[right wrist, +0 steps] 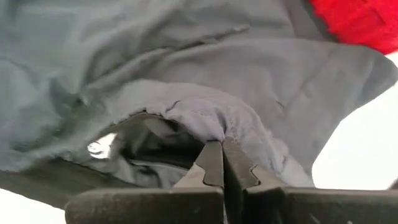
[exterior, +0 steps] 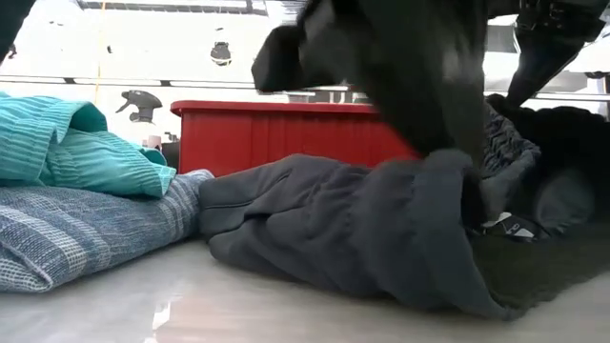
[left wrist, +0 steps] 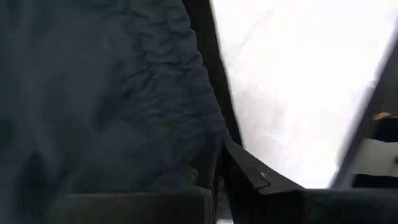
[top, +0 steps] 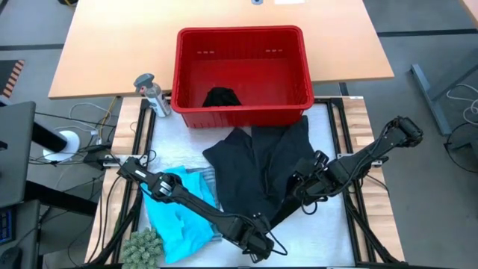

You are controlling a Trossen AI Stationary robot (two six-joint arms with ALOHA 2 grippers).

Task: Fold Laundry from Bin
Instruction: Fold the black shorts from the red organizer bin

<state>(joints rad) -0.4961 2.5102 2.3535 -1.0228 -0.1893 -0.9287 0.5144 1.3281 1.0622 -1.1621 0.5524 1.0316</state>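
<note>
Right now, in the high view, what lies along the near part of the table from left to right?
Bright turquoise cloth garment → left gripper → black cloth garment → right gripper.

A grey spray bottle (top: 153, 94) stands on the table (top: 97, 60); a spiky green ball (top: 143, 246) lies nearer.

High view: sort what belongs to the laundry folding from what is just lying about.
Belongs to the job:
- red bin, a black garment inside
- dark garment spread on the table, gripped by left pincer and right pincer
- turquoise garment
- blue-grey striped garment

Just lying about:
- grey spray bottle beside the bin
- green knobbly thing at the table's near edge
</note>
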